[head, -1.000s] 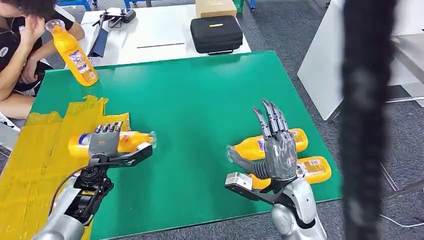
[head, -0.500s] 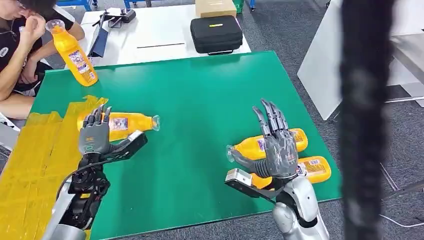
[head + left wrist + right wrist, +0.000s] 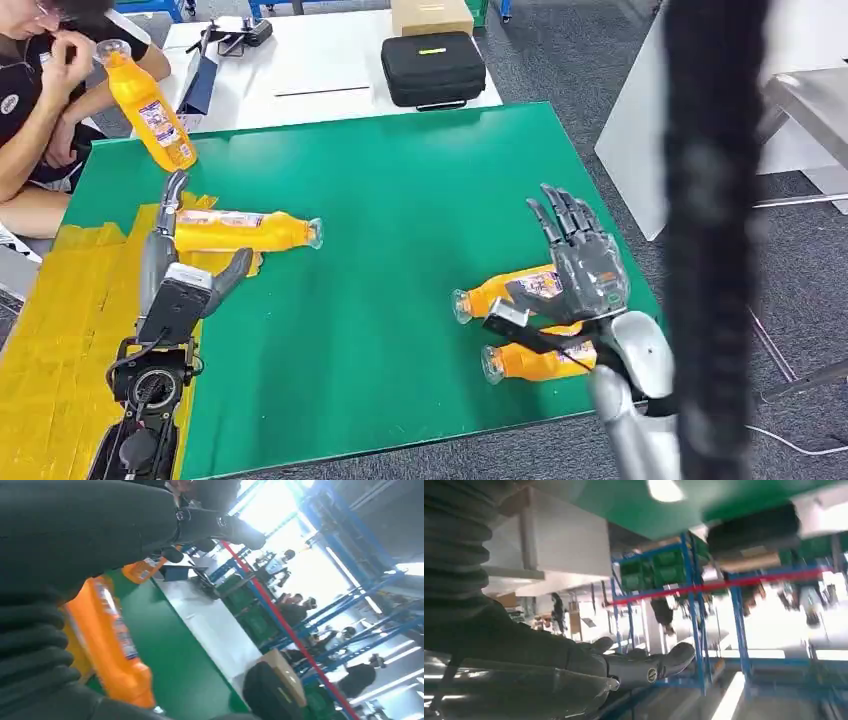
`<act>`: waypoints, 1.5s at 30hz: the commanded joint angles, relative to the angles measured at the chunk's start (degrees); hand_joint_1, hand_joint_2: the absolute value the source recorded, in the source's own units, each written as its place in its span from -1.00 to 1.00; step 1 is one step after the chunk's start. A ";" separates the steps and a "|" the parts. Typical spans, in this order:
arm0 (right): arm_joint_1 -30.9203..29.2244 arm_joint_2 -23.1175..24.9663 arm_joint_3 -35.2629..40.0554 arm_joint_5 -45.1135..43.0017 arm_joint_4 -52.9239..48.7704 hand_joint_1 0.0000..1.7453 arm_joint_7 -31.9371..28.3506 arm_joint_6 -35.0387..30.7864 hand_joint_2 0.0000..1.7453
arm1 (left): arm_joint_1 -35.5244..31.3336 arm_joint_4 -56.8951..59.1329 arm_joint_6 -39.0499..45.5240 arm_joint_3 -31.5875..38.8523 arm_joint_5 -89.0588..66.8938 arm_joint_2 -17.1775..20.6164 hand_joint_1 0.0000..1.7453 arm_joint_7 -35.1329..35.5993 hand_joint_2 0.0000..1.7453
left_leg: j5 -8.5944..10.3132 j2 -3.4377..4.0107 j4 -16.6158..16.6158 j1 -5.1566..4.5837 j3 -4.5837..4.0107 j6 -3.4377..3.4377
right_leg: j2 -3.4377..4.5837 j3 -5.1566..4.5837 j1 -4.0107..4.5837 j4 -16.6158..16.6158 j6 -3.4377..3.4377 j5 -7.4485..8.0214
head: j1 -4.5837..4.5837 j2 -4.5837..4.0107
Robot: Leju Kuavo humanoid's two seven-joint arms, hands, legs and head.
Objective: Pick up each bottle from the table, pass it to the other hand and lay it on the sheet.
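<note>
An orange bottle lies on its side, its base on the yellow sheet and its neck over the green table. My left hand is open well above the table, fingers pointing up, clear of the bottle and holding nothing. The same bottle shows beside my left hand in the left wrist view. Two more bottles lie at the front right. My right hand hovers over them, fingers spread; it is empty in its wrist view too.
Another orange bottle stands tilted at the far left corner beside a seated person. A white table behind carries a black case and a cardboard box. A dark blurred strip crosses the right side.
My left hand let go of the bottle, which now lies further back at the sheet's edge, and the hand drew back. My right hand moved right, still partly covering the two bottles.
</note>
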 commanded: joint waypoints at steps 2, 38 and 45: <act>-10.69 -7.00 -2.19 -2.40 18.50 -1.00 -3.70 6.58 1.00 | -1.38 0.80 -0.62 -1.76 1.03 -0.72 -1.00 -0.97 1.00 | -0.12 0.16 0.06 0.06 0.27 -0.14 | 0.04 0.29 0.07 -0.03 0.00 -0.07 | 0.02 0.00; -22.41 -5.65 3.89 -4.16 43.69 -1.00 -3.54 11.95 1.00 | -2.07 2.95 3.99 -2.10 6.47 -2.02 -1.00 -2.89 1.00 | -0.08 0.19 0.02 0.04 0.22 -0.12 | 0.09 0.23 0.05 -0.03 0.02 -0.01 | 0.00 0.00; -24.22 -5.13 5.68 -2.66 48.75 -1.00 -2.11 12.08 1.00 | -2.21 3.62 4.31 -2.25 6.73 -2.15 -1.00 -2.84 1.00 | -0.14 0.18 0.05 0.07 0.32 -0.16 | 0.05 0.34 0.08 -0.03 0.01 -0.06 | 0.00 0.00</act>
